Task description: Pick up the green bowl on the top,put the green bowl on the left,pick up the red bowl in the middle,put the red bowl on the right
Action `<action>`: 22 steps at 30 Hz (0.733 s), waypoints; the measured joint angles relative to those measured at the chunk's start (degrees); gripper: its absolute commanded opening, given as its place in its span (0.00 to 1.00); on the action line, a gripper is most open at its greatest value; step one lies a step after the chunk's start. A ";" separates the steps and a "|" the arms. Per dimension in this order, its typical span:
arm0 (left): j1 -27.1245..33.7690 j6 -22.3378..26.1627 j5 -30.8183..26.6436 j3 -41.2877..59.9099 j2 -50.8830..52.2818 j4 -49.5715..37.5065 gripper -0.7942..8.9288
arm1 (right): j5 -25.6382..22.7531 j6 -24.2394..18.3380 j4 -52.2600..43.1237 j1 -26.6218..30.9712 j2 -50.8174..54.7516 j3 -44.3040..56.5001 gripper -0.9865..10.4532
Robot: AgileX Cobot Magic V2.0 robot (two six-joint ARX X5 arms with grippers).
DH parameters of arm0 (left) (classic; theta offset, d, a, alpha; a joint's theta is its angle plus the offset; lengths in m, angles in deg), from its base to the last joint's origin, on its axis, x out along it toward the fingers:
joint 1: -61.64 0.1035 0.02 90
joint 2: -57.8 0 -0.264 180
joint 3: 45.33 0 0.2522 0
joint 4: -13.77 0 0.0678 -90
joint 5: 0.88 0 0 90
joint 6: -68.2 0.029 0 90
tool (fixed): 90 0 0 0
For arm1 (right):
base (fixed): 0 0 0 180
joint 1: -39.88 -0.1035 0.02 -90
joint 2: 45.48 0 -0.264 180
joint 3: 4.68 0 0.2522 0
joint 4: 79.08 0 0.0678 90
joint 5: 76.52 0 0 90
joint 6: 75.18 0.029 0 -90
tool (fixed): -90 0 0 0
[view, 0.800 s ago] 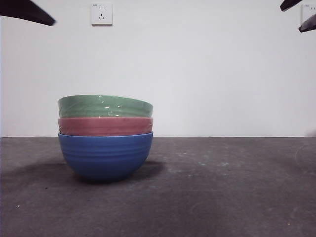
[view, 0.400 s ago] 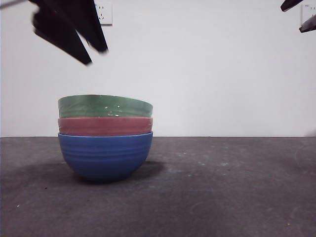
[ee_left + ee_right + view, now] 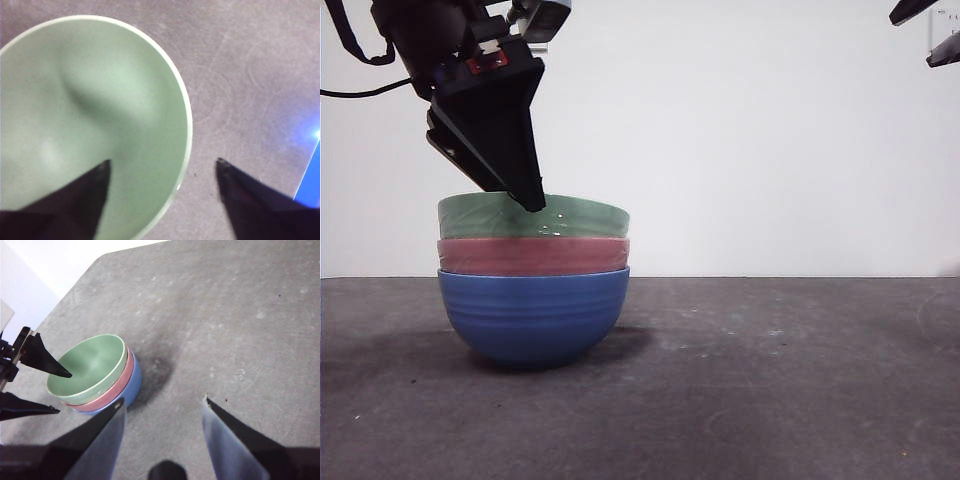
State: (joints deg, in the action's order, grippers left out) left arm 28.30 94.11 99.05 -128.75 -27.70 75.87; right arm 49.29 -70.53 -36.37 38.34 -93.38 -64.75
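Pale-green glossy green bowl (image 3: 533, 216) tops stack; left hand (image 3: 162, 167) straddles rim.

Left gripper (image 3: 162, 167) jaws spread apart, straddling the rim of the green bowl (image 3: 95, 105); one jaw over the interior, the other over the table (image 3: 250, 60).

Front camera sits low, level across my worktop (image 3: 770, 380). My left wrist looks straight down, close; right wrist, farther back. All share the green bowl (image 3: 533, 216).
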 measured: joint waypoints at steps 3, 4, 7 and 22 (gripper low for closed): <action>0.00 0.61 -1.44 0.00 0.00 0.00 0.16 | -0.02 0.00 0.00 0.00 -0.02 0.02 0.31; 0.00 0.66 -1.53 0.00 0.00 0.04 0.13 | -0.02 0.00 0.00 0.00 -0.02 0.02 0.31; -0.11 1.05 -1.86 0.00 0.02 0.04 0.09 | -0.02 0.00 0.00 0.00 -0.02 0.00 0.31; -3.26 1.25 -2.56 -21.05 0.00 14.73 0.07 | -0.28 -0.15 0.00 0.00 -0.02 0.00 0.31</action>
State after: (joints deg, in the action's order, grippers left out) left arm 25.04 95.36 96.49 -149.80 -27.70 90.60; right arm 49.01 -70.69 -36.37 38.34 -93.40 -64.75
